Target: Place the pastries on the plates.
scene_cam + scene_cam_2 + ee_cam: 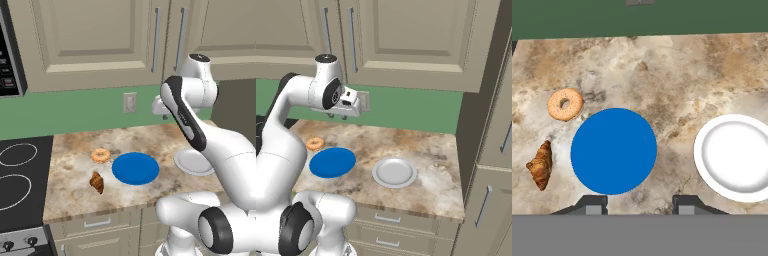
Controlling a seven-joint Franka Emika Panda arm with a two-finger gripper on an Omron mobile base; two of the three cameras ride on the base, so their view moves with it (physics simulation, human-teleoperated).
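A golden ring donut [565, 104] and a dark-brown croissant [541, 165] lie on the marble counter, left of the bright-blue plate [613, 151]. The white rimmed plate [737, 157] sits to the right of the blue one, apart from it. Both plates are bare. My gripper [641, 205] hangs high above the counter, roughly over the blue plate's near edge, open with nothing between its fingers. From the left base the donut [100, 155], croissant [97, 182], blue plate [135, 168] and white plate [192, 162] all show; my arm partly covers the white plate.
A black stovetop [20, 180] borders the counter on the left. A wall outlet [363, 101] sits on the green backsplash behind my hand. Upper cabinets hang overhead, and a tall cabinet [491, 125] closes the counter's right end. Drawers run below the front edge.
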